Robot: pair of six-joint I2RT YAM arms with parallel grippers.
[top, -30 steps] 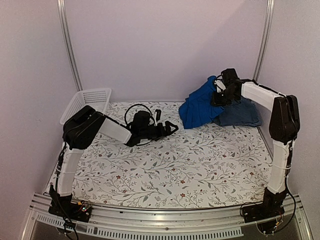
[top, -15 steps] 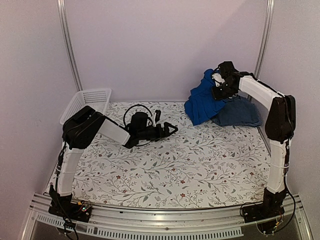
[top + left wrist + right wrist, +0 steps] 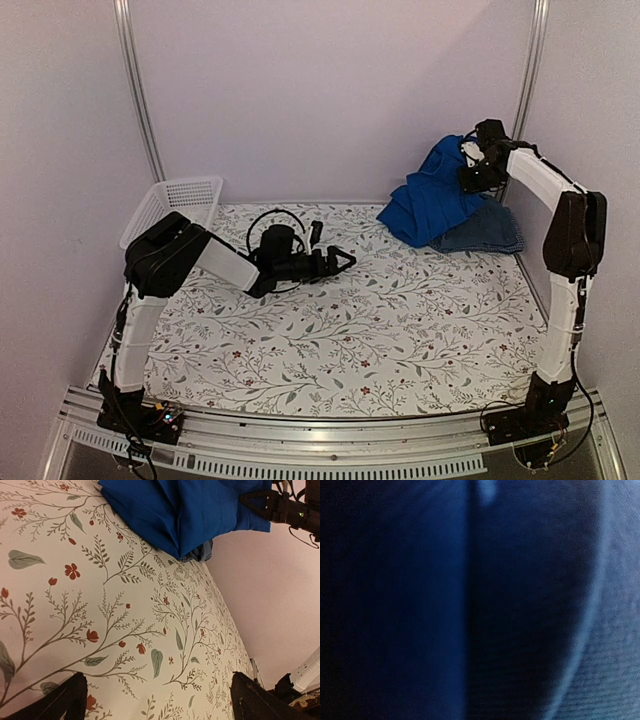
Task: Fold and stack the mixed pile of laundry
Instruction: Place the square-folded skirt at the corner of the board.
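Royal-blue garment: one, being held up at the far right, its lower folds trailing onto the table.
Dark navy garment: one, lying flat in the far right corner, touching and partly under the blue folds.
Right gripper: raised and pinching the royal-blue garment's top; blurred blue cloth is filling its wrist view.
Left gripper: hovering low mid-table, fingers spread wide and carrying nothing, well apart from both garments.
Floral tablecloth: one, covering the table.
White mesh basket: one, sitting at the far left corner.
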